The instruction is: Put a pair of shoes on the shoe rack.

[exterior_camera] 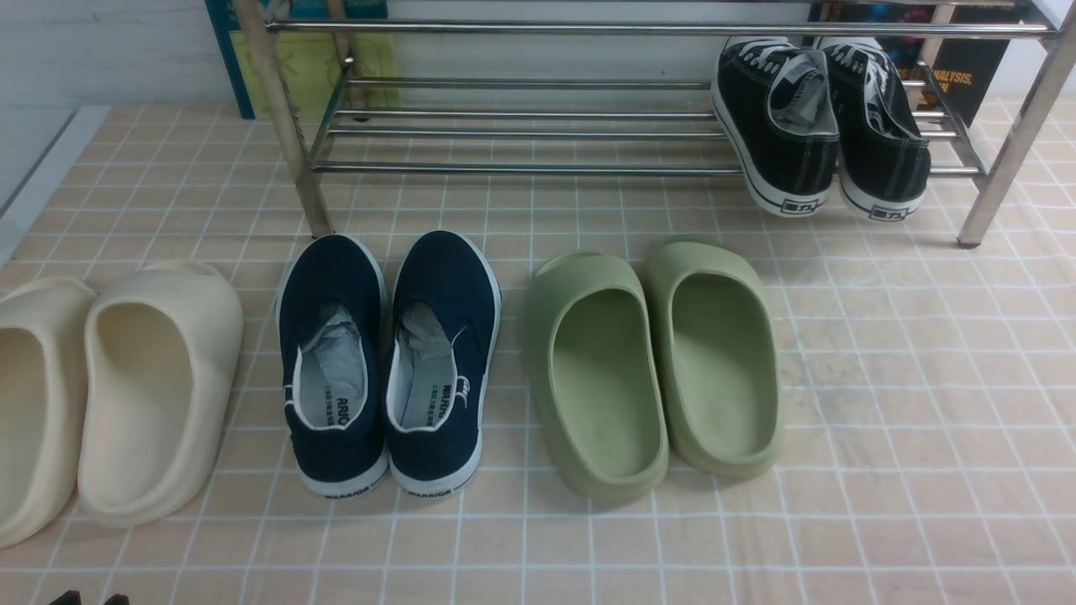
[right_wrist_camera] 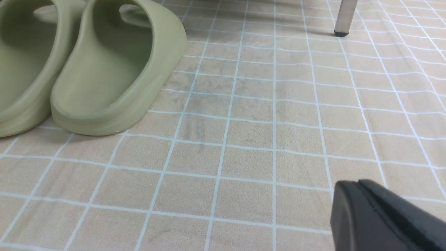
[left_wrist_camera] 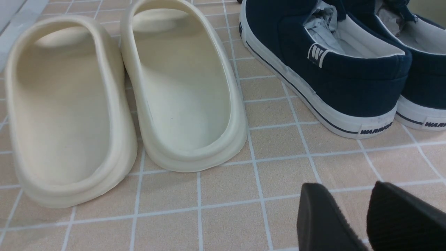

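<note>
The pair of shoes, two black canvas sneakers with white laces, rests on the lower bars of the shoe rack (exterior_camera: 538, 168) at its right end. The left sneaker (exterior_camera: 777, 126) and the right sneaker (exterior_camera: 878, 126) lie side by side, heels toward me and hanging over the front bar. My left gripper (left_wrist_camera: 345, 188) hovers low over the tiled floor near the cream slides, open and empty, far from the rack. My right gripper (right_wrist_camera: 355, 184) is shut on nothing, low over bare tiles beside the green slides. One rack leg (right_wrist_camera: 343, 17) stands ahead of it.
On the floor in front of the rack lie cream slides (exterior_camera: 109, 386), navy slip-ons (exterior_camera: 387, 361) and green slides (exterior_camera: 651, 361). A blue board (exterior_camera: 227, 59) and a dark box (exterior_camera: 967, 76) lean behind the rack. The floor's left edge runs along a grey strip (exterior_camera: 42, 176).
</note>
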`<act>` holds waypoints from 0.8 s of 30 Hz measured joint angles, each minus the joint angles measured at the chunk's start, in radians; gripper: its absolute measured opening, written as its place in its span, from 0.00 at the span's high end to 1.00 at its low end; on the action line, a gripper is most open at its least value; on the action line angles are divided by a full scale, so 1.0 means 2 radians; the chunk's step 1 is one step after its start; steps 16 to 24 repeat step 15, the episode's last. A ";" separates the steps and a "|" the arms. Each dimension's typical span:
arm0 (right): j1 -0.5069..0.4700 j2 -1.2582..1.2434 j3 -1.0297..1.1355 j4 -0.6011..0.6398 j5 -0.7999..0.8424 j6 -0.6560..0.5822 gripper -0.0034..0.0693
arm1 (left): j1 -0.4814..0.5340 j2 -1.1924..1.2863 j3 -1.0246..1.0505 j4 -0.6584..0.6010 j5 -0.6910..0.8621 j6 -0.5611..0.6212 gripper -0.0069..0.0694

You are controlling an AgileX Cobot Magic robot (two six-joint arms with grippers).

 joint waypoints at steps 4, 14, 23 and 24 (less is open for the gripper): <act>0.000 0.000 0.000 0.000 0.000 0.000 0.94 | 0.000 0.000 0.000 0.000 0.000 0.000 0.60; 0.000 0.000 0.000 0.000 0.000 0.000 0.93 | 0.000 0.000 0.000 0.000 0.000 0.000 0.60; 0.000 0.000 0.000 0.000 0.000 0.000 0.93 | 0.000 0.000 0.000 0.000 0.000 0.000 0.60; 0.000 0.000 0.000 0.000 0.000 0.000 0.93 | 0.000 0.000 0.000 0.000 0.000 0.000 0.60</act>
